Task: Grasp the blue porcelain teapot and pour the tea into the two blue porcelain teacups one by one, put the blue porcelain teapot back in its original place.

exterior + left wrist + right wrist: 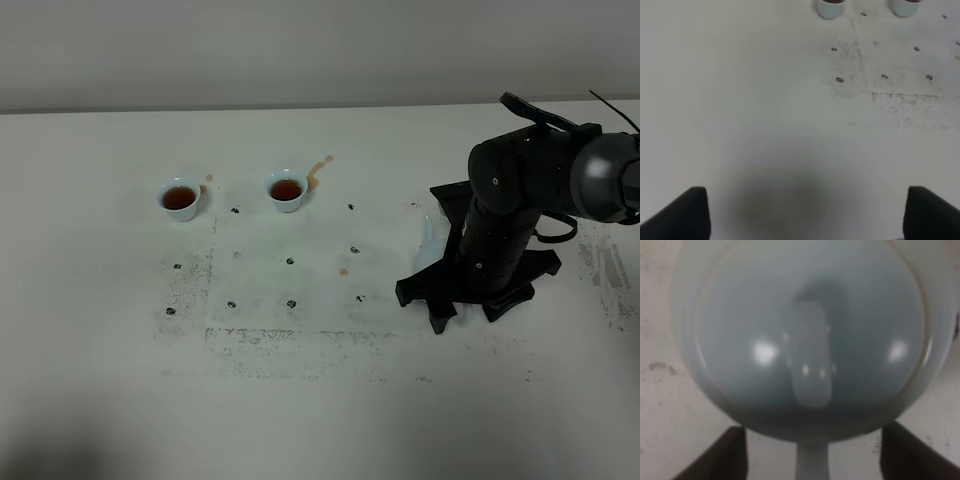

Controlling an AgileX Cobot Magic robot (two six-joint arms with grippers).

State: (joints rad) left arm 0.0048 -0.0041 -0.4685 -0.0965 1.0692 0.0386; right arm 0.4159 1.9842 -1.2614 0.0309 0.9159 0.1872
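Pale blue teapot (805, 340) fills the right wrist view, seen from above w/ its lid knob in the middle and its handle running down between the two dark fingers (727, 455) of the right gripper (812, 460). Those fingers stand wide apart, one on each side of the handle, not pinching it as far as the view shows. In the high view the pot is almost all hidden under the black right arm (510, 230); only a pale sliver (432, 240) shows at the arm's left side, on the right part of the white table (100, 400), well apart from the cups.

Two small blue cups sit toward the table's far edge, left of centre: left cup (181, 199) and right cup (287, 190), near each other but not touching, both upright, both w/ dark brown tea inside. Brownish spill marks (320, 170) lie just beside the right cup, towards the far edge, and a smaller spot (343, 271) sits nearer the table's middle. Small dark dots (291, 262) and grey scuffing mark the tabletop nearer than the cups.

Left gripper (807, 215) hangs over bare table, its two black fingertips (685, 215) spread wide, nothing between them. Both cups (829, 7) are just cut off at the edge of the left wrist view, well away from that gripper
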